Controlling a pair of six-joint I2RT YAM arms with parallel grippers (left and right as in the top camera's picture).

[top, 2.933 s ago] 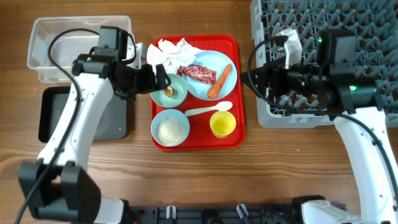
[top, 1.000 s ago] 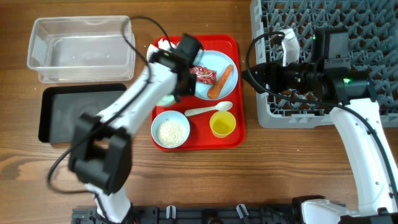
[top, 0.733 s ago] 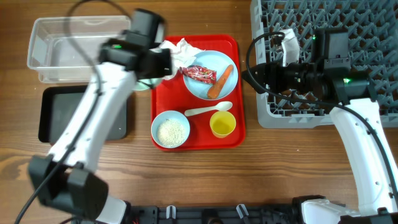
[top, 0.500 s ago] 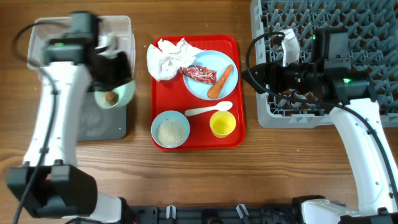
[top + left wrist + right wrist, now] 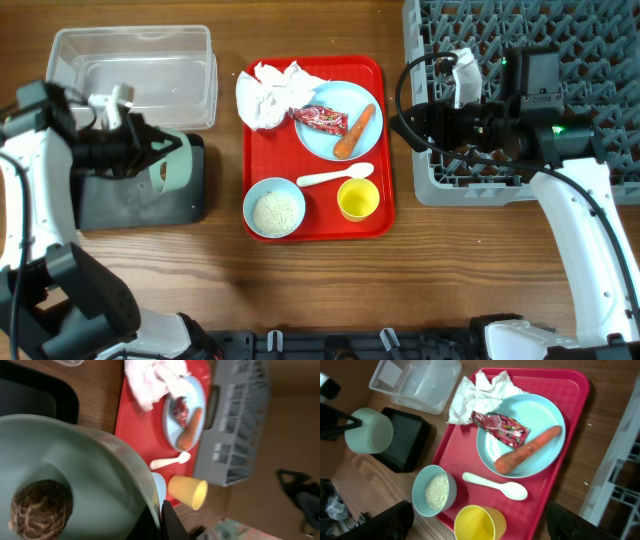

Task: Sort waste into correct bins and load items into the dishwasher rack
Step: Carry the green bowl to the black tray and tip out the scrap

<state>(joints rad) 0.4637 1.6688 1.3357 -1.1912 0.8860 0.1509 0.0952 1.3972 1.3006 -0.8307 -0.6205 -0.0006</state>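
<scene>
left claw (image 5: 148,158) pinches the tilted bowl (image 5: 178,163) over the black tray (image 5: 120,208); i fear the brown lump (image 5: 40,510) bouncing out onto the surface (image 5: 300,285). right claw (image 5: 412,122) wide, empty.

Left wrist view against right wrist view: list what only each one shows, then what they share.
Only the left wrist view: the brown lump lying inside the held pale bowl.
Only the right wrist view: the rice in the second bowl, and the held bowl's outside.
Both: the red tray, tissue, plate with wrapper and carrot, white spoon, yellow cup, clear tub and black tray.
</scene>
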